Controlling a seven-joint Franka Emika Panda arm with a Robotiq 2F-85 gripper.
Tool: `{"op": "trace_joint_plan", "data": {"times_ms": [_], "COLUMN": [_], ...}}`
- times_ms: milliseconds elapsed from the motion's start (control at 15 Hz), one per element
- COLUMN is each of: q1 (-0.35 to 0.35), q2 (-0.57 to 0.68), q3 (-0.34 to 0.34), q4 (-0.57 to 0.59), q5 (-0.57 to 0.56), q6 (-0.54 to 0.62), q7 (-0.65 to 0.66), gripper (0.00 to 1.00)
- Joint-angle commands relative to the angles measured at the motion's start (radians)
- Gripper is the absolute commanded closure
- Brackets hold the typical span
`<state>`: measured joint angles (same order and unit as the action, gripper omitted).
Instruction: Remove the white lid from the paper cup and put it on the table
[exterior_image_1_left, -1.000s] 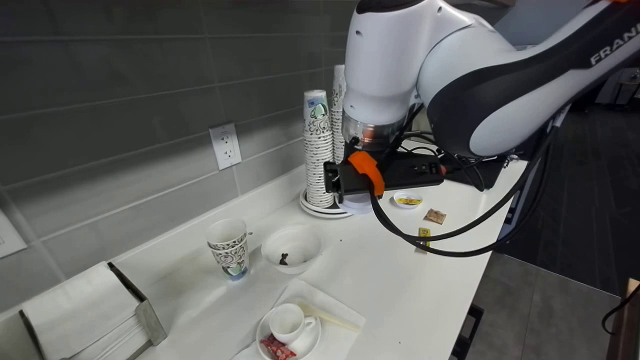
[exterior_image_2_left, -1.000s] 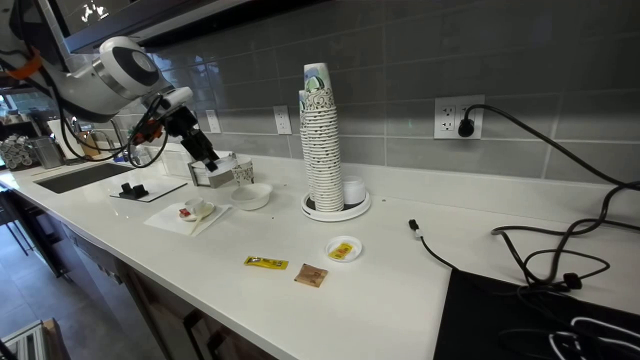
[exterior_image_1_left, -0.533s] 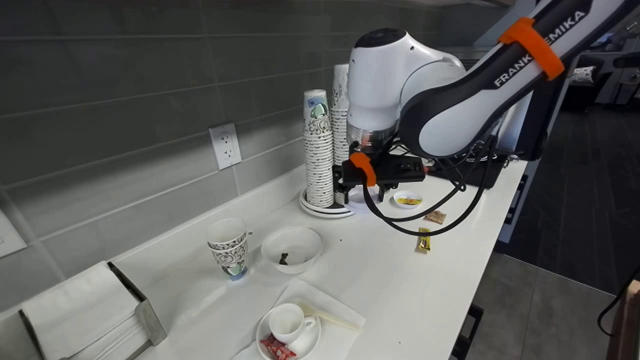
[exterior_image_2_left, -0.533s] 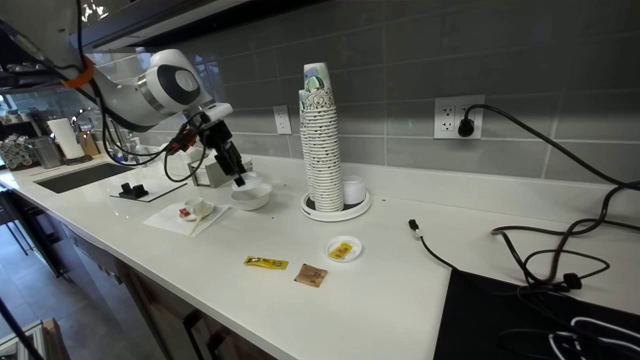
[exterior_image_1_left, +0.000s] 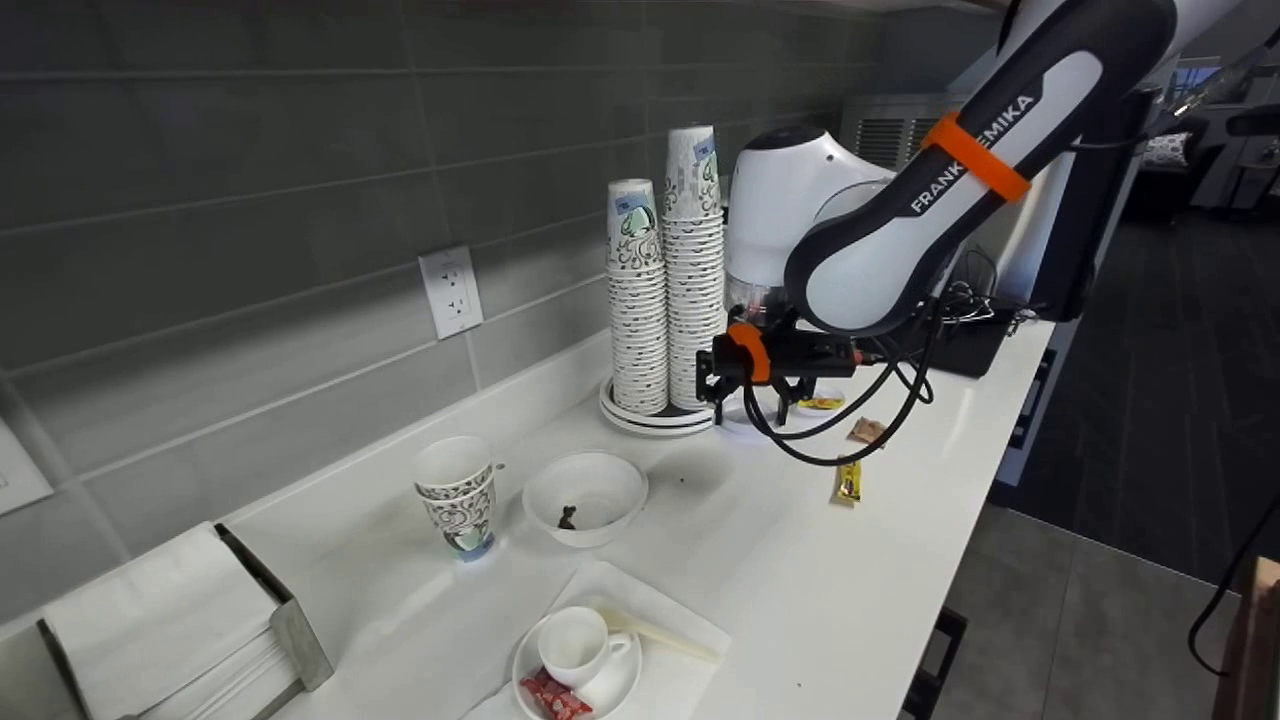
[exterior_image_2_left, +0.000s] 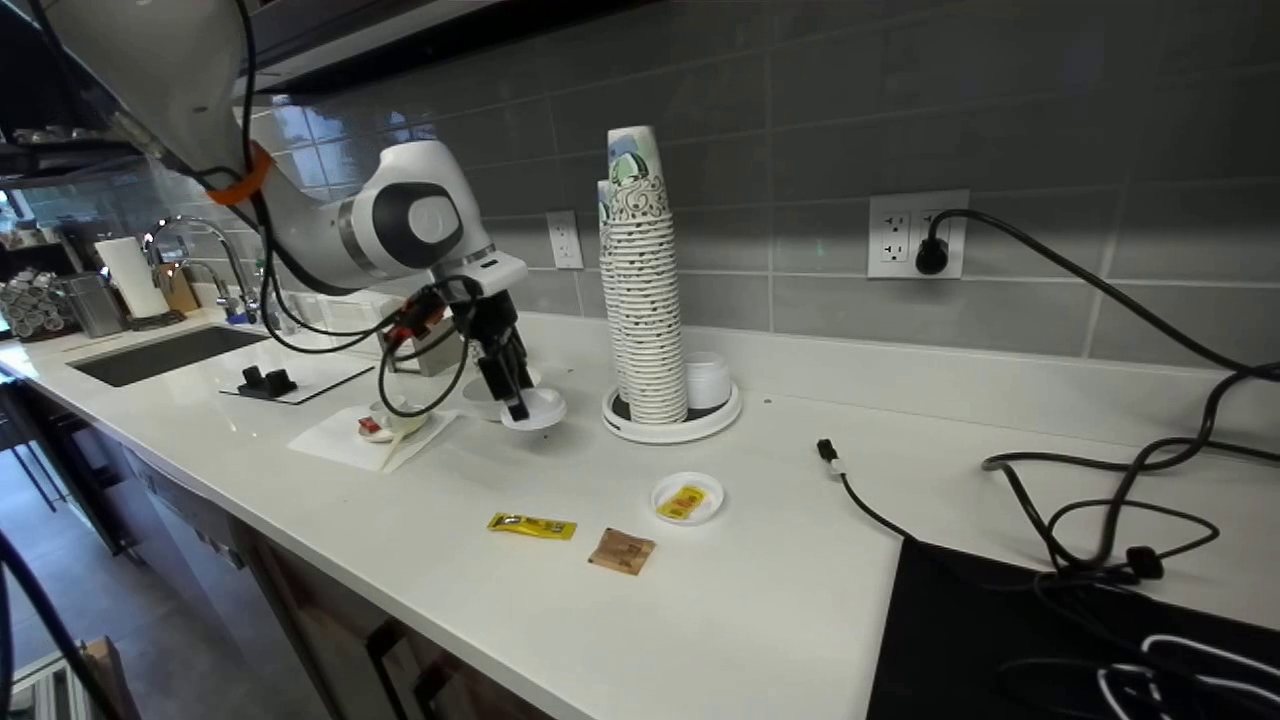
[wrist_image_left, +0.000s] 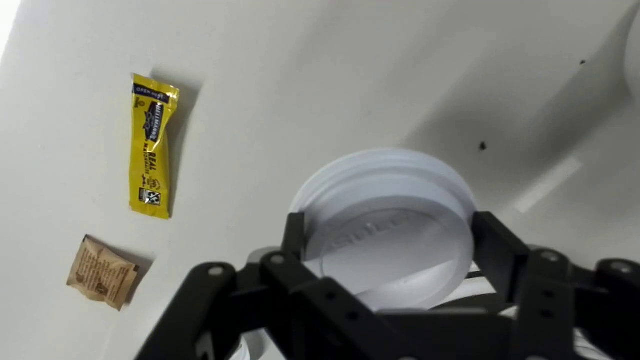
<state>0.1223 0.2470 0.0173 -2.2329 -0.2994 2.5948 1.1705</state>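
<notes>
Your one gripper (wrist_image_left: 386, 233) is clamped on the one white lid (wrist_image_left: 390, 225), its two black fingers (wrist_image_left: 495, 250) pinching opposite edges, in the lower middle of the wrist view. In both exterior views you have that lid over the table (exterior_image_1_left: 800, 570), held clear of the surface. The paper cup (exterior_image_1_left: 463, 518) stands lidless, left of the middle in an exterior view, with two rims showing, as of two cups nested. Just right of it sits one white bowl (exterior_image_1_left: 615, 485) with one dark scrap (exterior_image_1_left: 567, 518) inside. At the bottom middle of that frame you count one white mug (exterior_image_1_left: 573, 645) and one red packet (exterior_image_1_left: 555, 697) on one saucer (exterior_image_1_left: 615, 690), one pale utensil (exterior_image_1_left: 665, 637) and one white napkin (exterior_image_1_left: 675, 690). One napkin holder (exterior_image_1_left: 300, 645) takes the lower left. Two cup stacks (exterior_image_1_left: 637, 330) rise from one round tray (exterior_image_1_left: 650, 431) near the centre. Your sachets number three, below the middle of an exterior view: one yellow sachet (exterior_image_2_left: 532, 525) and one brown sachet (exterior_image_2_left: 622, 551) on the table, plus another yellow one in a small white dish (exterior_image_2_left: 714, 495).
</notes>
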Motion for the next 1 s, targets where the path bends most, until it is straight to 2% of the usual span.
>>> {"op": "trace_joint_plan", "data": {"times_ms": [0,333,533,933], "q1": [0.002,0.008,0.024,0.046], "q2": [0.042,0.077,0.112,0.160], "q3": [-0.054,-0.150,-0.187,-0.216], "q4": [-0.006,-0.013,0.000,-0.002], "q5": [0.014,0.000,-0.002,0.007], "q6": [0.054,0.182,0.204,0.220], "q7": [-0.002,0.017,0.013,0.000], "gripper": [0.42,0.42,0.42,0.42]}}
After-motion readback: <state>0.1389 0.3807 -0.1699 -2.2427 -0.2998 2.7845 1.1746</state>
